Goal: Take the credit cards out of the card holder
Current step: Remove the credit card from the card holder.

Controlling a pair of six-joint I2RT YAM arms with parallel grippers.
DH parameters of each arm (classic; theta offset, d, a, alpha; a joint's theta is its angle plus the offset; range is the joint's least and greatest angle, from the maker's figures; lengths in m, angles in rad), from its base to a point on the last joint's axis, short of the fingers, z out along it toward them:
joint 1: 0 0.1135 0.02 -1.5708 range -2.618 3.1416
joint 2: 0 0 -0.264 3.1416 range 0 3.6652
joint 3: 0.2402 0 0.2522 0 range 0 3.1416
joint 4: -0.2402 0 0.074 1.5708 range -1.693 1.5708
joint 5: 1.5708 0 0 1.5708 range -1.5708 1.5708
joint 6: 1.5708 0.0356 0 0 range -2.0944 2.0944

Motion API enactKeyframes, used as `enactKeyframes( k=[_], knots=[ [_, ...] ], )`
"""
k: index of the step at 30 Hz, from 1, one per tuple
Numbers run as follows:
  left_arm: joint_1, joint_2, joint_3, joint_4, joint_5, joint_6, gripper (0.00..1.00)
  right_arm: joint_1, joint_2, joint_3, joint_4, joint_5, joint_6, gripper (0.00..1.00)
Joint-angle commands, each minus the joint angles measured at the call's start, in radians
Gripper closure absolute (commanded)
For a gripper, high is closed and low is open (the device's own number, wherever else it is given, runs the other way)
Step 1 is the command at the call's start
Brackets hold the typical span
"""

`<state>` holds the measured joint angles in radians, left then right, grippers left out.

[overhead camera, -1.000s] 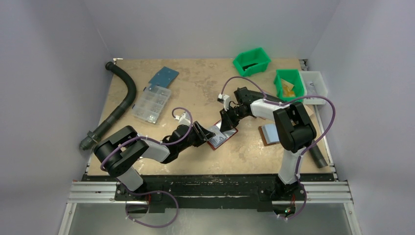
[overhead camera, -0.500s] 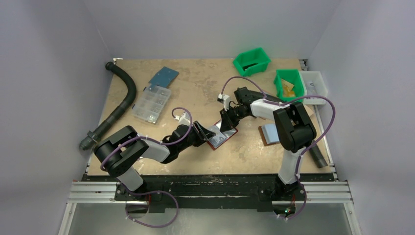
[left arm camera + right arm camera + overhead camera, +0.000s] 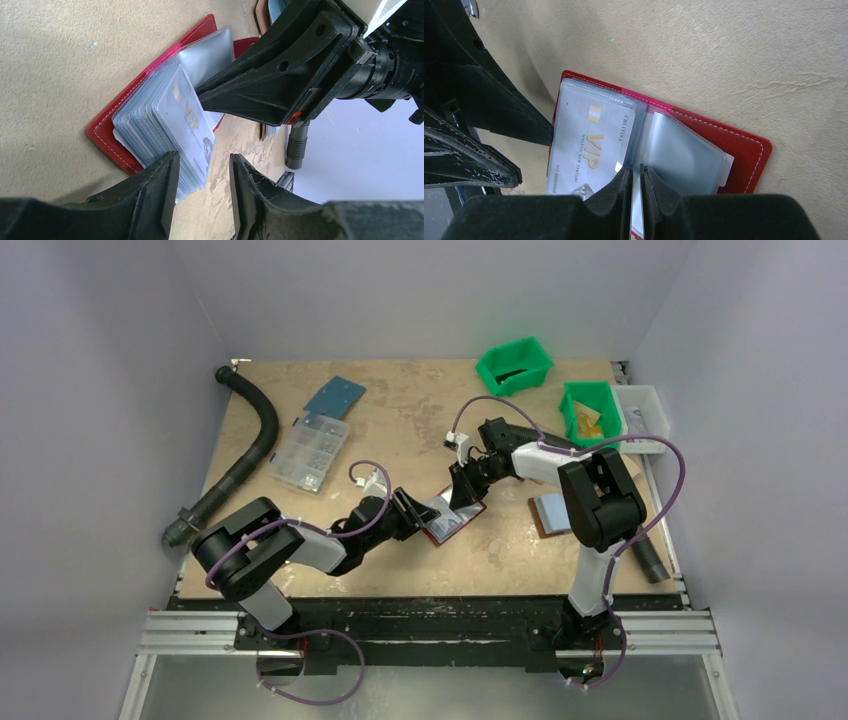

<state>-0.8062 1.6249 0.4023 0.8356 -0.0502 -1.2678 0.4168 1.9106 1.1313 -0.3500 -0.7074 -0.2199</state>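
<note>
right gripper (image 3: 636, 192): near-closed on card holder (image 3: 744, 150) pocket | left gripper (image 3: 202, 195): jaws apart, empty | credit card (image 3: 591, 145) beside right jaws reads "vip", "maison new century", "chiltina"

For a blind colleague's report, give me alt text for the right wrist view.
A red card holder lies open on a tan table, showing a VIP card. The right gripper pinches a clear sleeve at its fold.

A mottled tan bench (image 3: 400, 410) is enclosed on three sides by plain pale grey walls (image 3: 420, 290). A metal rail (image 3: 680, 628) is fixed along its near edge. Everything is evenly lit.
</note>
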Motion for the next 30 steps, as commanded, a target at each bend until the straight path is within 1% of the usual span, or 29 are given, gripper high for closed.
enactKeyframes(
  k=[1,22,30],
  knots=[
    [0.005,-0.005,-0.017,0.073,-0.016,-0.026,0.54,0.002,0.027,0.014,-0.029,0.008,-0.003,0.80],
    [0.015,0.054,-0.034,0.169,0.005,-0.079,0.54,0.001,0.025,0.013,-0.030,0.009,-0.003,0.81],
    [0.024,0.119,-0.052,0.282,0.034,-0.130,0.54,0.002,0.026,0.013,-0.030,0.011,-0.003,0.81]
  ],
)
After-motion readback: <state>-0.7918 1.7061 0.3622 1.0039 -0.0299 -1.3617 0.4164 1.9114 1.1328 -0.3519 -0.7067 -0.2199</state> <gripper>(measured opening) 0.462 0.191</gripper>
